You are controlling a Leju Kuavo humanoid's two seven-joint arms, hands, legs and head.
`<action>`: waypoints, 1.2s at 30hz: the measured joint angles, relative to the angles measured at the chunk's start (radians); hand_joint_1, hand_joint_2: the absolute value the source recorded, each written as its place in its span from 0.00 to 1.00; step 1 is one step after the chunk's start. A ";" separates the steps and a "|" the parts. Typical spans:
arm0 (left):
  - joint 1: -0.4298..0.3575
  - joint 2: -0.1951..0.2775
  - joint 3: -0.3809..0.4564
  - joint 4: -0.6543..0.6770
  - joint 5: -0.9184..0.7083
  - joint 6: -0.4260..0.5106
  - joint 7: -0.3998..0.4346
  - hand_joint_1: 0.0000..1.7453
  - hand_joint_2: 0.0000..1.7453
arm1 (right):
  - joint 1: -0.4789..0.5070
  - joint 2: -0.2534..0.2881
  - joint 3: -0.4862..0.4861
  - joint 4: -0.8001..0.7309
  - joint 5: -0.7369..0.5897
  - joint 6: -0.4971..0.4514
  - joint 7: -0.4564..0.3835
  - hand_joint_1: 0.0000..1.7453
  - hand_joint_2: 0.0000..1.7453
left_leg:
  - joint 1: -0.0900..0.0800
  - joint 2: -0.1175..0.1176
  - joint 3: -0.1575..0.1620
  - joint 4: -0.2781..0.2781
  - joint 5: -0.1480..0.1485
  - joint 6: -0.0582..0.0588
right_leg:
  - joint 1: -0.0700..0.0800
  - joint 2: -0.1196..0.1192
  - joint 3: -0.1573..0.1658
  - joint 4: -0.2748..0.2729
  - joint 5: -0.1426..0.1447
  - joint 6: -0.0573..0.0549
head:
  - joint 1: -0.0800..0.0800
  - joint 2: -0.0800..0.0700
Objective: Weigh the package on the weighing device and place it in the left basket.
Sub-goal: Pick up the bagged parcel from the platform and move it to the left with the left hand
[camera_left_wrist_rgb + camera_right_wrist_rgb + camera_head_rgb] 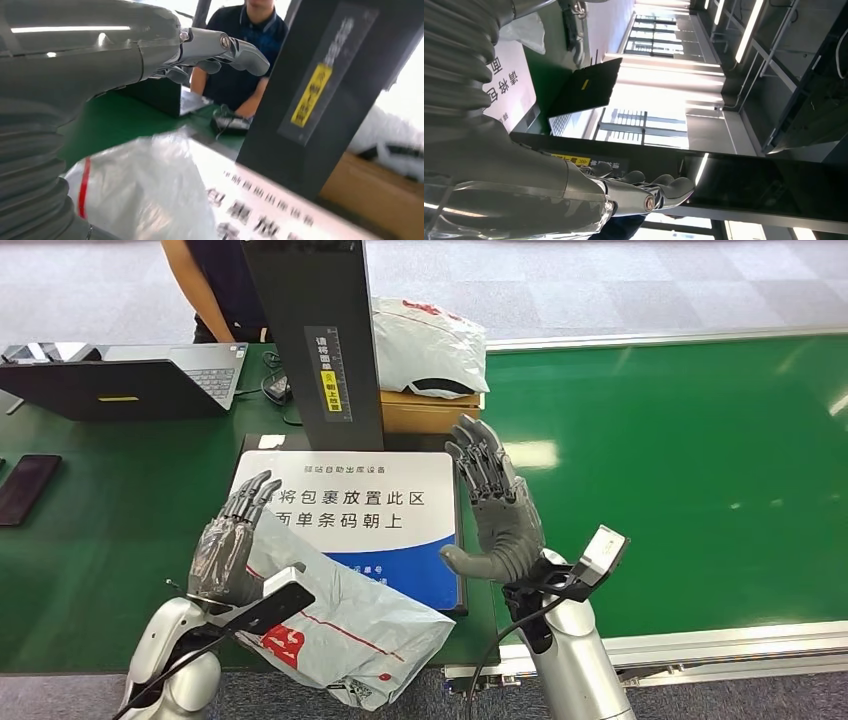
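Two hands: both are up over the near edge of the table, and one parcel lies between and below them.
Left hand [228, 555]: fingers straight and a little apart, holding nothing. It lies on or just above the upper left corner of the bag; from where I stand I can't say whether it presses the plastic. The left wrist view shows its fingers [235, 50] stretched out clear above the bag.
Right hand [497, 512]: flat and spread, palm turned toward the left, thumb low, empty. It stands at the right edge of the plate, apart from the bag.
Bag [345, 618]: grey plastic with red print, crumpled. Its upper part rests on the near left corner of the plate; its lower part hangs out past the table's near edge.
Long axis: runs from the left hand down and to the right, toward the right arm.
Nearer hand: the left, by a good way; the right is beyond the bag's right tip.
Plate [420, 525]: white and blue weighing sheet, just beyond both hands, at the foot of a dark post [318, 340].
Judgement: the bag is only partly on the plate, so it looks due a push forward and inward.
Left basket: I can't pick it out.
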 joint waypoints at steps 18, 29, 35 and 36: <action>0.082 0.195 0.019 -0.126 0.092 -0.228 -0.005 0.78 1.00 | -0.001 -0.021 -0.012 0.008 0.000 -0.039 0.001 0.00 1.00 | 0.000 0.000 0.000 0.000 0.000 0.000 | 0.000 0.000 0.000 0.000 0.000 0.000 | 0.000 0.000; 0.068 0.210 0.020 -0.068 0.093 -0.282 0.008 1.00 1.00 | -0.008 -0.022 -0.011 0.007 0.013 -0.076 0.015 0.00 1.00 | 0.000 0.000 0.000 0.000 0.000 0.000 | 0.000 0.000 0.000 0.000 0.000 0.000 | 0.000 0.000; 0.069 0.209 0.017 -0.020 0.100 -0.307 0.018 1.00 1.00 | -0.023 -0.022 -0.006 0.007 0.013 -0.074 0.018 0.00 1.00 | 0.000 0.000 0.000 0.000 0.000 0.000 | 0.000 0.000 0.000 0.000 0.000 0.000 | 0.000 0.000; 0.068 0.207 0.016 -0.011 0.097 -0.310 0.023 1.00 1.00 | -0.025 -0.022 -0.003 0.007 0.013 -0.074 0.020 0.00 1.00 | 0.000 0.000 0.000 0.000 0.000 0.000 | 0.000 0.000 0.000 0.000 0.000 0.000 | 0.000 0.000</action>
